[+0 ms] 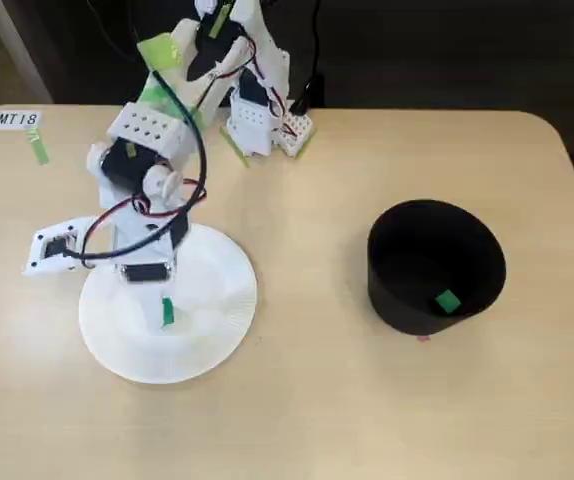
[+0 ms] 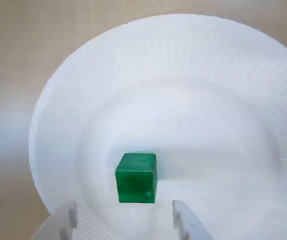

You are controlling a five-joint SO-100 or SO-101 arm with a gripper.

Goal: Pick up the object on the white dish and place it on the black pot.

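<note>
The tiny green cube [image 2: 136, 178] lies on the white paper plate [image 2: 193, 75], toward the near side of its flat middle. In the fixed view the cube [image 1: 167, 312] shows on the plate [image 1: 222, 310] at the table's left. My gripper [image 2: 126, 220] hangs over the plate, open and empty. Its two white fingertips [image 2: 66, 222] stand wider apart than the cube, which sits just ahead of the gap without touching them. In the fixed view the gripper [image 1: 152, 285] hovers just above the cube. The black pot [image 1: 397, 290] stands apart at the right.
A second green cube [image 1: 447, 301] lies inside the black pot. The arm's base [image 1: 257, 120] stands at the table's far edge. A label reading MT18 [image 1: 17, 119] and a strip of green tape [image 1: 39, 150] are at the far left corner.
</note>
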